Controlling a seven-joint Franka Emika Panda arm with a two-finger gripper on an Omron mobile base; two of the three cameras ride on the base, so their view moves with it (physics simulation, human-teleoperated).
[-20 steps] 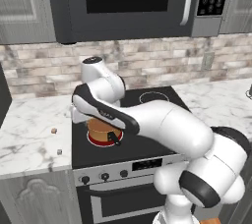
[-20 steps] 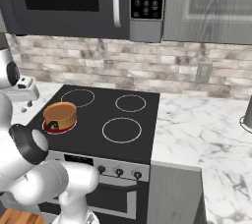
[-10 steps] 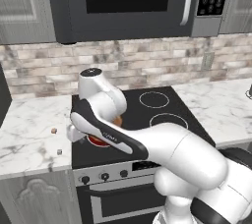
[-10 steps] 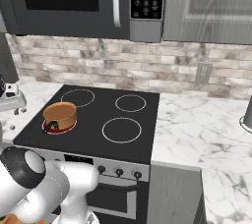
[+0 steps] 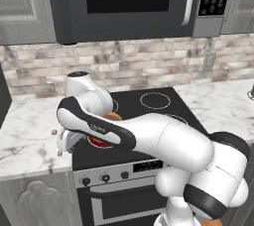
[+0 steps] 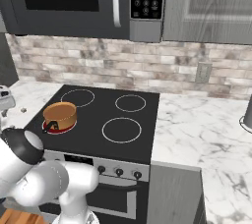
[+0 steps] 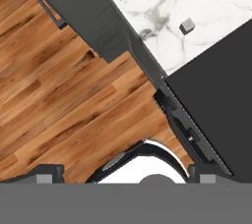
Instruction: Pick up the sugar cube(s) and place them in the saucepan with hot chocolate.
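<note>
The gripper hangs released over the tabletop edge, positioned for the nearby grey sugar cube.

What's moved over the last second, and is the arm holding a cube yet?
The arm has swung left, off the saucepan and out past the stove's left front corner; the gripper now hangs open over the counter's front edge, holding nothing. The greyish cube and the tan cube lie on the marble as before. The pan has stayed on its front left burner.
</note>
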